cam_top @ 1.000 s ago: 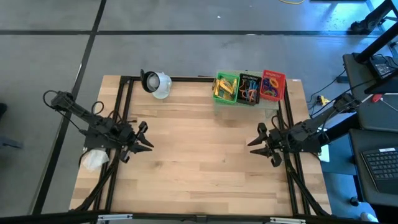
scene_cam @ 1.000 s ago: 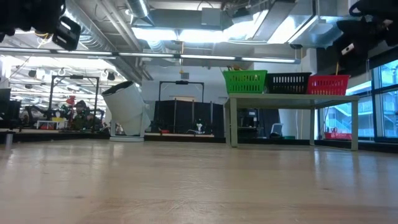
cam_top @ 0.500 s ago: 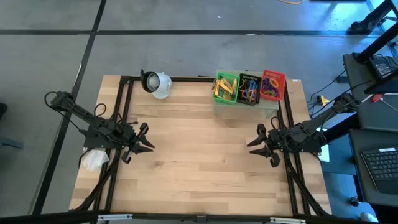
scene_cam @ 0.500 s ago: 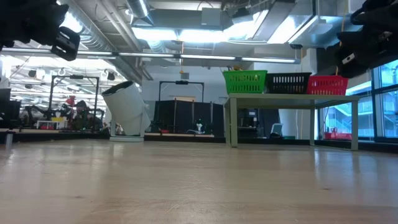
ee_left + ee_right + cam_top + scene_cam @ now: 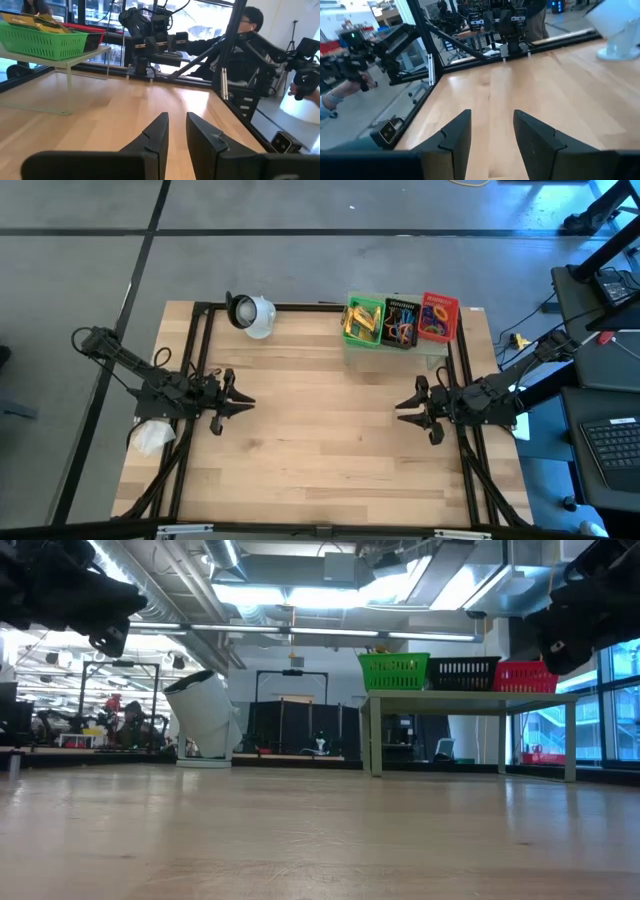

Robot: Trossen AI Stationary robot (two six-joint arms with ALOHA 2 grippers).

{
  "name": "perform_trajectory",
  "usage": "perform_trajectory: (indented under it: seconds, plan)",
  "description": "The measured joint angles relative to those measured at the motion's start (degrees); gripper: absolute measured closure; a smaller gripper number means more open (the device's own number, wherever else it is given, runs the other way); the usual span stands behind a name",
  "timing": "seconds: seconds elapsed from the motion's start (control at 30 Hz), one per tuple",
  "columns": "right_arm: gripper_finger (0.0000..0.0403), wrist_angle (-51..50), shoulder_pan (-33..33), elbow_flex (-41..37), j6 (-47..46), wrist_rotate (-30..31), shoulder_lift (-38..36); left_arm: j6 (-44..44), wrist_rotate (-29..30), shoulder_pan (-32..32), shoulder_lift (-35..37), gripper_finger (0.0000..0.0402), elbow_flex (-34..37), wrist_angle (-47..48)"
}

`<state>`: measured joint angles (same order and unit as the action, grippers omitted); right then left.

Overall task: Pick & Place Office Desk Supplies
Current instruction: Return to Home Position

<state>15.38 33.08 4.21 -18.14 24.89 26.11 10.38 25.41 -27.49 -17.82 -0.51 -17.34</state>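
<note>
1. Tabletop (image 5: 320, 465): pale wood planks, bare across the middle, bordered by black rails.
2. Left gripper (image 5: 240, 402): hangs above the table's left side and points inward. Its fingers are parted by a narrow gap, with nothing between them.
3. Right gripper (image 5: 402, 406): hangs above the right side, facing the left one. Its fingers are partly open and hold nothing.
4. Office supplies: sorted into a green bin (image 5: 363, 321), a black bin (image 5: 400, 321) and a red bin (image 5: 438, 317), side by side on a raised shelf (image 5: 470, 695) at the far right edge. Yellow-green boxes show in the green bin.
5. White cup-shaped object (image 5: 252, 314): sits at the far edge, well left of the shelf.
6. Room: grey concrete floor surrounds the table, with ducts and light strips overhead. A person (image 5: 250, 47) in dark clothing is beyond the right edge.
</note>
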Motion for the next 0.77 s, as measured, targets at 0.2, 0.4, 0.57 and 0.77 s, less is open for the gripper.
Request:
perform_trajectory:
  seconds: [0.2,0.4,0.57,0.77]
  plan:
    - [0.0254,0.0,0.0,0.0,-2.02,-0.29,0.0,-0.05,0.02,0.0,0.0,0.0343,0.0,0.0]
    - [0.0253,0.0,0.0,0.0,-2.24,-0.46,0.0,-0.07,0.02,0.0,0.0,0.0343,-0.02,0.0]
    - [0.0253,0.0,0.0,0.0,-2.26,-0.46,0.0,-0.15,0.02,0.0,0.0,0.0343,-0.02,0.0]
    - [0.0253,0.0,0.0,0.0,-2.28,-0.46,0.0,-0.16,0.03,0.0,0.0,0.0343,-0.02,0.0]
